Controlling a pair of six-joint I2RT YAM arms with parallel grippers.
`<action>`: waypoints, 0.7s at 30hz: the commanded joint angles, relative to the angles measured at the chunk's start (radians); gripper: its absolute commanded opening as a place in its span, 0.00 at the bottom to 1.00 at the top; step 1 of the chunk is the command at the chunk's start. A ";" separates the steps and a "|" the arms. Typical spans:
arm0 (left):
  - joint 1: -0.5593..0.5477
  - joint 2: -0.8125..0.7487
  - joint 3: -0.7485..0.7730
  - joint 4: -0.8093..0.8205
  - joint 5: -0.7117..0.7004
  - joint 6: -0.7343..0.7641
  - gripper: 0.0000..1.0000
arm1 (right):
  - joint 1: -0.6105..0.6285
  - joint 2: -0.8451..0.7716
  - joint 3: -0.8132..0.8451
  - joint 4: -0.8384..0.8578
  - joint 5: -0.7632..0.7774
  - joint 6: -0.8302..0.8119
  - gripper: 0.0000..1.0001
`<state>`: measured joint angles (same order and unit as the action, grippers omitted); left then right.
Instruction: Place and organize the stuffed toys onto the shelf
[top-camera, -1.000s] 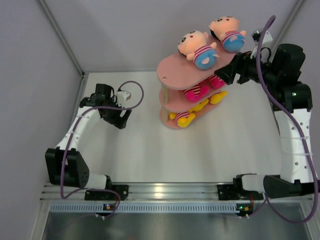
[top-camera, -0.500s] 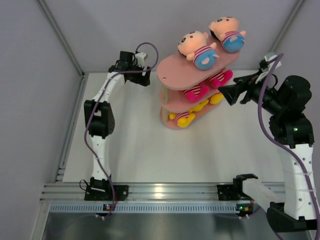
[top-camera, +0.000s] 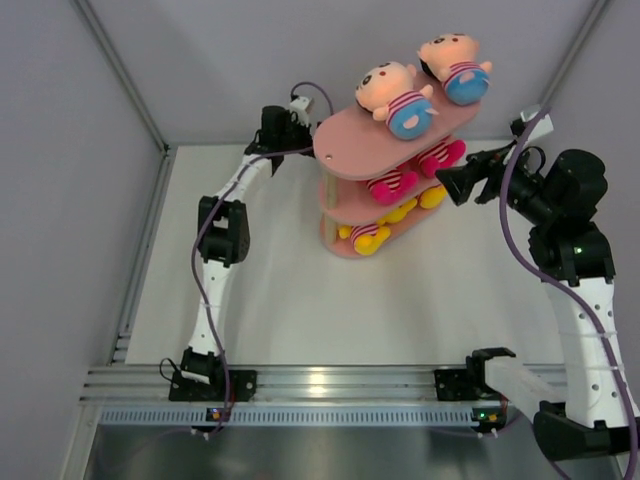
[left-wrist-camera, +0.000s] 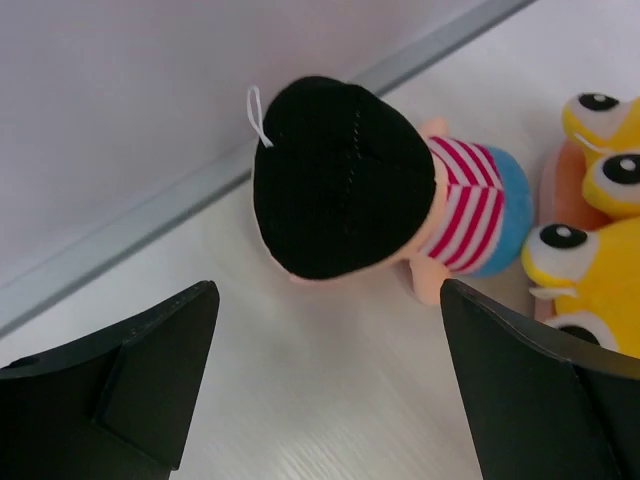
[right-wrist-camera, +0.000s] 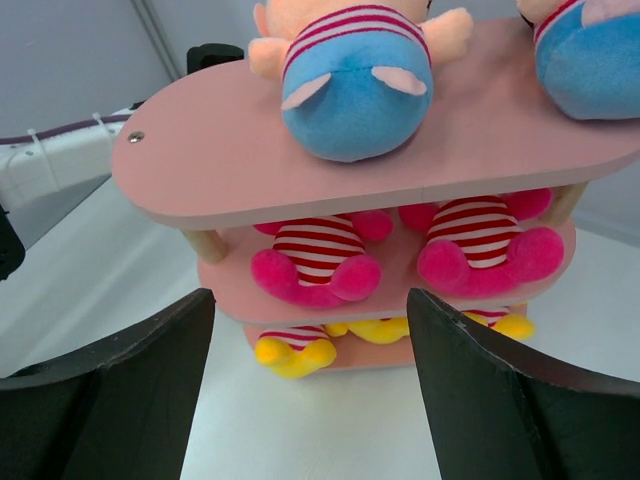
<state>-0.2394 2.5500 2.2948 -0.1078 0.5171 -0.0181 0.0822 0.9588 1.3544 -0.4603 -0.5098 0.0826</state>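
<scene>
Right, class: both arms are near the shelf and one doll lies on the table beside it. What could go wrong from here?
1. The striped-shirt doll lies right beside the yellow toys on the bottom tier; the open left gripper may drag them when closing.
2. The right gripper sits close to the shelf; a bump could tip the top-tier dolls off.

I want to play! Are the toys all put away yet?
Nearly. Toys sit on all three tiers of the shelf. Nothing is held: the open left gripper faces a striped doll on the table; the right gripper is open too. That doll is left.
</scene>
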 joint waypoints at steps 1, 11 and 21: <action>-0.014 0.084 0.074 0.146 0.009 -0.046 0.99 | -0.002 -0.005 0.003 0.060 0.036 0.002 0.78; -0.054 0.197 0.147 0.273 -0.075 -0.032 0.98 | -0.004 0.011 0.017 0.005 0.083 -0.059 0.78; -0.093 0.279 0.212 0.394 -0.193 0.043 0.78 | -0.004 0.009 0.020 -0.055 0.131 -0.133 0.78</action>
<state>-0.3183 2.8132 2.4477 0.1463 0.3779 0.0017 0.0822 0.9775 1.3479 -0.5095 -0.4042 -0.0086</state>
